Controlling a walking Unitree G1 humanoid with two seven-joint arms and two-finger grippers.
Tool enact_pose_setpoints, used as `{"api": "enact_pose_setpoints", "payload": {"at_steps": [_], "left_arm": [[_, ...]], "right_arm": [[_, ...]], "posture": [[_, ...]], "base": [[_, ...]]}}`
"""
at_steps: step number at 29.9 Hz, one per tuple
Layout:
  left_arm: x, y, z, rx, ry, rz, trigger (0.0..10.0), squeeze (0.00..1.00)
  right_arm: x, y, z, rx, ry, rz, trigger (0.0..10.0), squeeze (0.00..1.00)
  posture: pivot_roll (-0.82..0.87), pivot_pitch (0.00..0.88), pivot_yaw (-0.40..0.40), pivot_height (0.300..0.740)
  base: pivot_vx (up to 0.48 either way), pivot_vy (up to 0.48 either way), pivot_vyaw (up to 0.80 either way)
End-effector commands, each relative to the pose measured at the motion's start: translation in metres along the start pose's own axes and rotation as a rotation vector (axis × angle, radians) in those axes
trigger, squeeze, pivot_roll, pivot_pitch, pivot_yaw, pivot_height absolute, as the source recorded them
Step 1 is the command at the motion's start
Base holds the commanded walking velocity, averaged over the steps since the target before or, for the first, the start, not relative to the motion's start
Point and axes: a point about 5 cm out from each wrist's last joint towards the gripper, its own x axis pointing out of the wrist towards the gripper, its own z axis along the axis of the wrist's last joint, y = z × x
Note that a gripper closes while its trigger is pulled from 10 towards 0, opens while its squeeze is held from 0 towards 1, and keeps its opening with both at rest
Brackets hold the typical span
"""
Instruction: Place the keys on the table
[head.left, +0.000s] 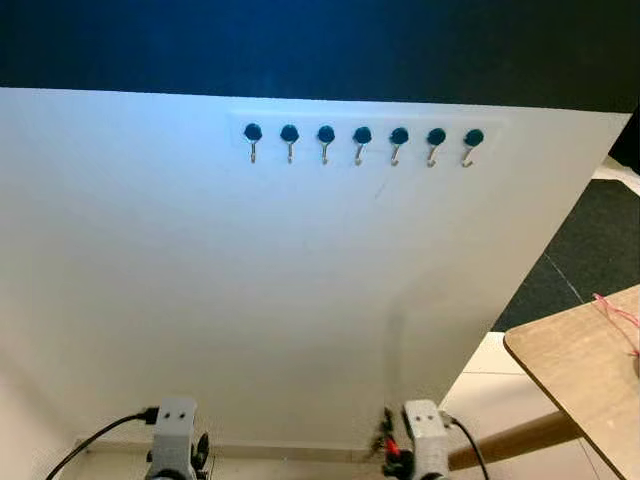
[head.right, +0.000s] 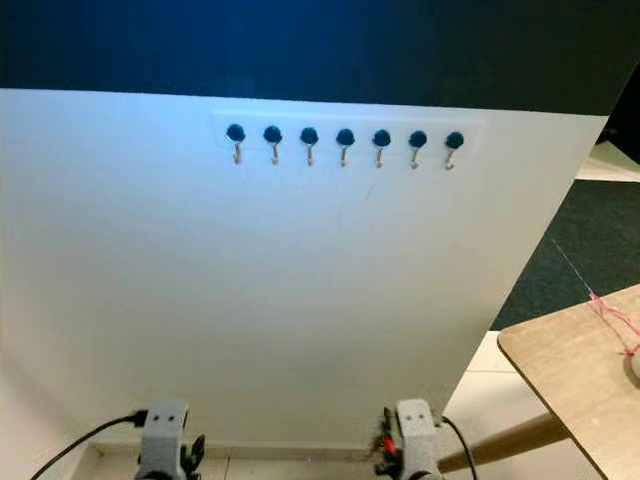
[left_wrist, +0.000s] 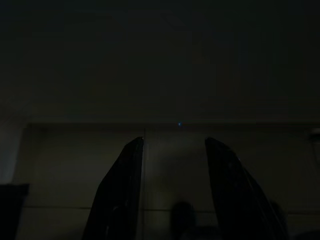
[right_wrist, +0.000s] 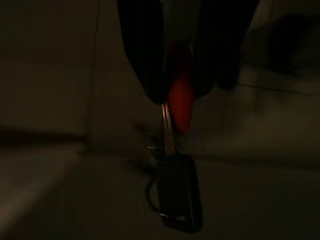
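At about seven o'clock in the head view the left arm's wrist (head.left: 176, 425) hangs low before a white wall (head.left: 200, 300), a black cable trailing from it. In its very dark wrist view the left gripper (left_wrist: 174, 150) has its two black fingers spread, with a plain gap between them and a dim floor beyond. High on the wall, around twelve o'clock, runs a row of seven hooks (head.left: 362, 141) with dark round caps (all bare). At about five o'clock the right arm's wrist (head.left: 425, 430) hangs low as well, with a glimpse of red beside it. The right gripper (right_wrist: 175, 97) pinches the keys (right_wrist: 175, 185): a silver key blade and a red tag are caught between the fingertips, and a dark fob dangles below on its ring. At four o'clock the wooden table (head.left: 580, 370) juts in, with a pink thread (head.left: 620, 315) on it, well apart from the keys.
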Motion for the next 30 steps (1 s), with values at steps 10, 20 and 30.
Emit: {"api": "enact_pose_setpoints", "payload": {"at_steps": [10, 20, 30], "left_arm": [[0.0, -0.01, -0.014, 0.017, 0.098, -0.039, 10.0, 0.0], [-0.003, -0.011, -0.022, 0.017, 0.137, -0.051, 10.0, 0.0], [-0.007, -0.007, -0.031, 0.017, 0.184, -0.037, 10.0, 0.0]], "right_arm": [[-0.004, -0.001, -0.018, 0.038, 0.072, 0.006, 10.0, 0.0], [-0.002, 0.005, -0.016, 0.031, 0.081, 0.019, 10.0, 0.0], [0.0, 0.01, -0.013, -0.002, 0.079, 0.047, 10.0, 0.0]], "posture": [[0.05, 0.0, -0.023, 0.74], [0.07, 0.0, -0.017, 0.74], [0.08, 0.0, -0.023, 0.74]], "base": [[0.0, 0.0, -0.56], [0.0, 0.0, -0.8], [0.0, 0.0, -0.8]]}}
